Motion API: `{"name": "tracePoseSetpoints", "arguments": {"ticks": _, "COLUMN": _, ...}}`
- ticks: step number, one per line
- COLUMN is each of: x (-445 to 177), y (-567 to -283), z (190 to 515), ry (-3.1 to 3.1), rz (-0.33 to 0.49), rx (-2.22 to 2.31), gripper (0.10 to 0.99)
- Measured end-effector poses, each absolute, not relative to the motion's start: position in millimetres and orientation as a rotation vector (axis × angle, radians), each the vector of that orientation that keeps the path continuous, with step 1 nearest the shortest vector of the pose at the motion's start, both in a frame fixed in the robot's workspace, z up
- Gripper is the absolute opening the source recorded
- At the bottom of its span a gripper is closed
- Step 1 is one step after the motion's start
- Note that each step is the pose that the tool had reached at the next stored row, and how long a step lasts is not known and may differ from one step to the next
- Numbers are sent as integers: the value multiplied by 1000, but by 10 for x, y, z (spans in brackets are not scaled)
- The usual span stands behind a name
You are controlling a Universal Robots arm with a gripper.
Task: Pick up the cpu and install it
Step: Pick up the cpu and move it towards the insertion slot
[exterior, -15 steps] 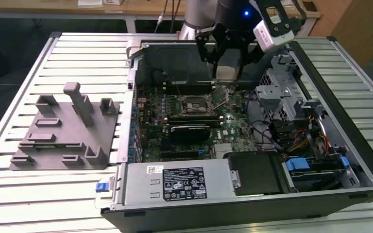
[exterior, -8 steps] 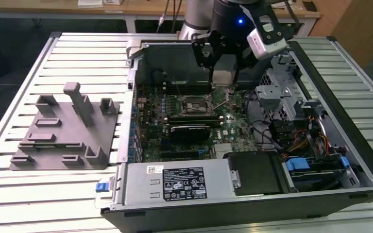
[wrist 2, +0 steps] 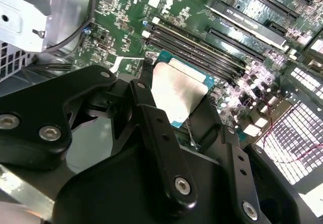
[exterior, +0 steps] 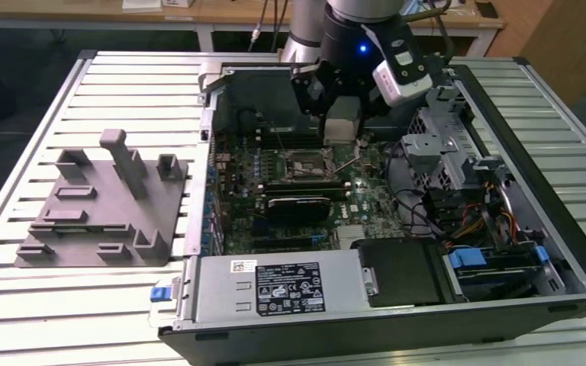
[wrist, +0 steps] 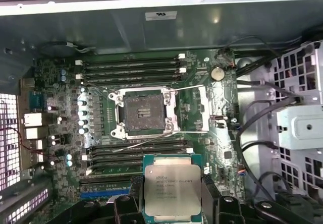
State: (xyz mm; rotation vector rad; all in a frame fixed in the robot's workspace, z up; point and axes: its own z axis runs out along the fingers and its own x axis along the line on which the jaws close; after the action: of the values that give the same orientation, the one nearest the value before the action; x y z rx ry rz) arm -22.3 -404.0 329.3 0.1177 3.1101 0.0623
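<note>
You have one cpu [wrist: 172, 187] pinched at its edges between the gripper's [wrist: 172, 205] jaws above the motherboard [wrist: 193, 103], and the first wrist view gives you one open socket [wrist: 144, 114], apart from it.

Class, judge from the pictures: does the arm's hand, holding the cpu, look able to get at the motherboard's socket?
Probably yes: the hand grips the cpu above the board, and the socket lies bare in its middle, with nothing between them.
</note>
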Motion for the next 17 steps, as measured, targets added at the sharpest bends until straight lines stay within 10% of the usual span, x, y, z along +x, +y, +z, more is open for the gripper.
{"name": "tracePoseSetpoints", "arguments": {"ticks": 17, "x": -299, "y": -4005, "z": 2984, "ry": 3110, "rz": 58, "rx": 118, "gripper": 541}}
